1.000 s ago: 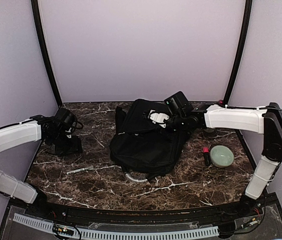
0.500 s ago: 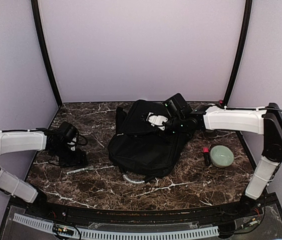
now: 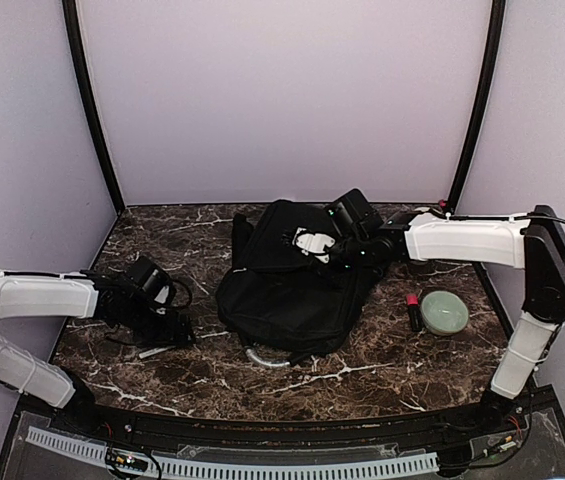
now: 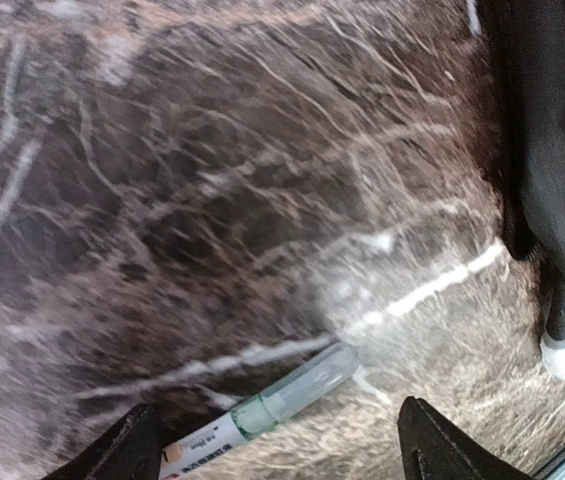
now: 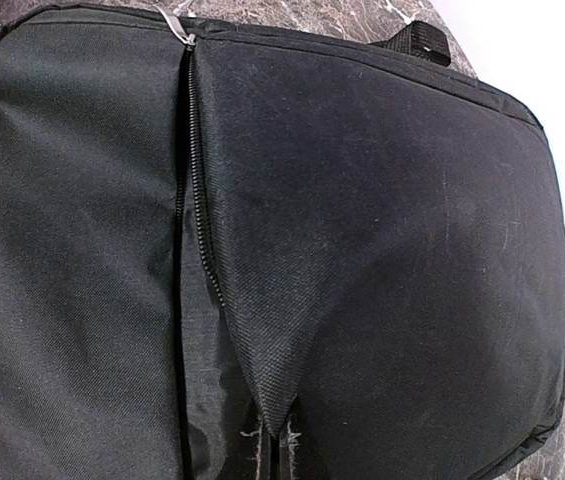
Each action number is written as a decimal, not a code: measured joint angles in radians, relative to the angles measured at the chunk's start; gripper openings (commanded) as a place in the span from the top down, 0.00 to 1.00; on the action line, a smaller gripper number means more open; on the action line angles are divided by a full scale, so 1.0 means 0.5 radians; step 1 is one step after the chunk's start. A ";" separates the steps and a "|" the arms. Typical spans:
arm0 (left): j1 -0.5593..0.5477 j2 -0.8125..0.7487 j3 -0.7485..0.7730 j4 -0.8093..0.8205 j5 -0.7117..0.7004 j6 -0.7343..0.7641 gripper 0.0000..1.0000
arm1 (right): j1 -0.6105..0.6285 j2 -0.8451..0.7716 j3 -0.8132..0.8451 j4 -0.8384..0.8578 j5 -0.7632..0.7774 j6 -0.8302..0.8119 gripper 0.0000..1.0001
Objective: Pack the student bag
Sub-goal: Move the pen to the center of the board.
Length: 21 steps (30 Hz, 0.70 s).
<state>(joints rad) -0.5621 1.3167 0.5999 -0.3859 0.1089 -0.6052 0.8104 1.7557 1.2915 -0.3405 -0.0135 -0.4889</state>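
Two grippers are at work on different things. At the lower left of the overhead view the left gripper [image 3: 167,322] hangs low over the marble table [image 3: 362,365] with its jaws spread wide and nothing between them. In its wrist view the two dark fingertips [image 4: 132,445] frame a pen [image 4: 262,405] with a clear cap, which lies slanted across the bottom of the frame. The student bag [image 3: 287,290] lies flat in the middle of the table, its grey loop handle [image 3: 262,358] poking out at the near edge. The right gripper [image 3: 307,242] sits on the bag's upper part, clenched on a small fold of black fabric. In the right wrist view the cloth tents toward the bottom centre just beside the zip [image 5: 194,170], whose teeth look parted, though how far the pocket gapes I cannot tell. A pale green bowl [image 3: 445,312] and a small red-topped item [image 3: 414,312] wait to the right of the bag. The likely trouble lies with the pen. Its barrel is round and the stone smooth, so a fingertip coming down on it instead of beside it could send it rolling or skidding away. Because it lies askew to the jaws, closing may pivot it out of the pinch. The right pinch is also thin, and the slick cloth could slip free, letting the opening collapse.
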 measured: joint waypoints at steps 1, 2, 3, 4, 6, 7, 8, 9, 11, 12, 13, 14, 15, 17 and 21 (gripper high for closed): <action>-0.049 -0.007 -0.008 0.001 -0.012 -0.030 0.19 | 0.000 0.002 0.000 0.000 -0.003 0.000 1.00; -0.090 -0.012 -0.016 0.000 -0.034 -0.058 0.21 | 0.000 0.004 0.000 -0.001 -0.006 0.000 1.00; -0.143 -0.020 -0.023 -0.004 -0.053 -0.093 0.23 | 0.000 0.005 0.000 -0.001 -0.008 0.000 1.00; -0.194 -0.027 -0.029 -0.011 -0.074 -0.127 0.25 | 0.000 0.005 0.000 -0.001 -0.010 0.000 1.00; -0.294 -0.040 -0.039 -0.036 -0.114 -0.199 0.31 | 0.000 0.005 0.000 -0.001 -0.011 0.000 1.00; -0.339 -0.045 -0.040 -0.057 -0.134 -0.236 0.34 | 0.000 0.006 0.000 -0.001 -0.012 0.001 1.00; -0.381 -0.048 -0.040 -0.080 -0.154 -0.275 0.36 | 0.000 0.007 0.000 -0.001 -0.015 0.000 1.00; -0.423 -0.050 -0.040 -0.108 -0.175 -0.307 0.38 | 0.000 0.008 0.000 -0.001 -0.018 0.001 1.00; -0.497 -0.052 -0.037 -0.159 -0.213 -0.360 0.41 | 0.000 0.014 0.000 -0.001 -0.025 0.001 1.00; -0.547 -0.052 -0.031 -0.200 -0.237 -0.383 0.44 | 0.000 0.019 0.000 -0.001 -0.027 0.001 1.00; -0.592 -0.050 -0.024 -0.237 -0.251 -0.407 0.46 | 0.000 0.022 0.000 -0.002 -0.031 0.001 1.00; -0.626 -0.045 -0.020 -0.266 -0.261 -0.425 0.48 | 0.000 0.024 0.000 -0.002 -0.032 0.001 1.00; -0.674 -0.037 -0.011 -0.304 -0.276 -0.438 0.49 | 0.000 0.027 0.000 -0.002 -0.033 0.001 1.00; -0.758 -0.009 0.010 -0.373 -0.315 -0.468 0.53 | 0.000 0.027 0.000 -0.002 -0.034 0.001 1.00; -0.884 0.087 0.063 -0.478 -0.403 -0.517 0.59 | 0.000 0.027 0.000 -0.002 -0.036 0.001 1.00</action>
<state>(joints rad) -1.0042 1.3602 0.6315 -0.6247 -0.0925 -0.8639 0.8104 1.7691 1.2915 -0.3412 -0.0315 -0.4885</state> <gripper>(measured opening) 0.437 0.009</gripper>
